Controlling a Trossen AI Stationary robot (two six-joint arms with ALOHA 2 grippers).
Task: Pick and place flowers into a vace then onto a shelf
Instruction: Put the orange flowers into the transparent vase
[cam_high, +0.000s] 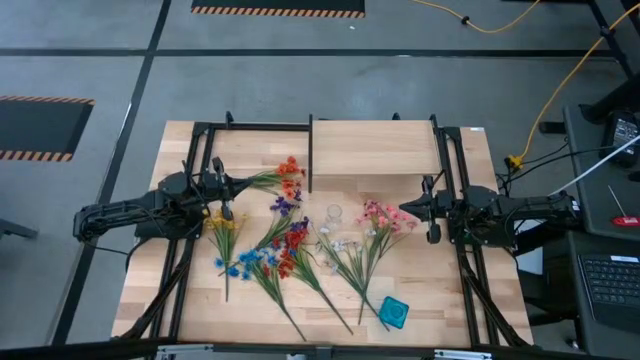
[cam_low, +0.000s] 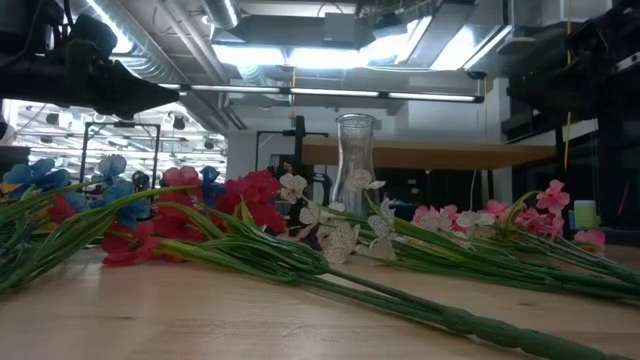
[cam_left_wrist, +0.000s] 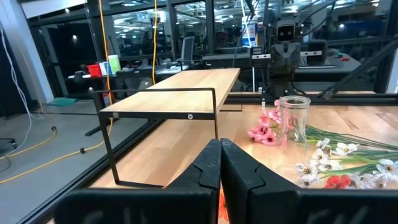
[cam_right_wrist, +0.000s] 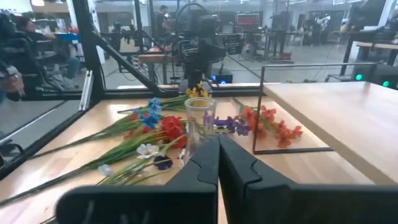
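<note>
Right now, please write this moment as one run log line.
left tool: shut, empty | right tool: shut, empty | glass vase: upright, empty | flowers: on table

A small teal square object (cam_high: 394, 312) lies on the table (cam_high: 430, 320) at about five o'clock. A yellow cable (cam_high: 545, 110) runs over the grey floor (cam_high: 100, 70) from twelve toward three o'clock. A keyboard (cam_high: 610, 285) sits off the table at four o'clock.
</note>
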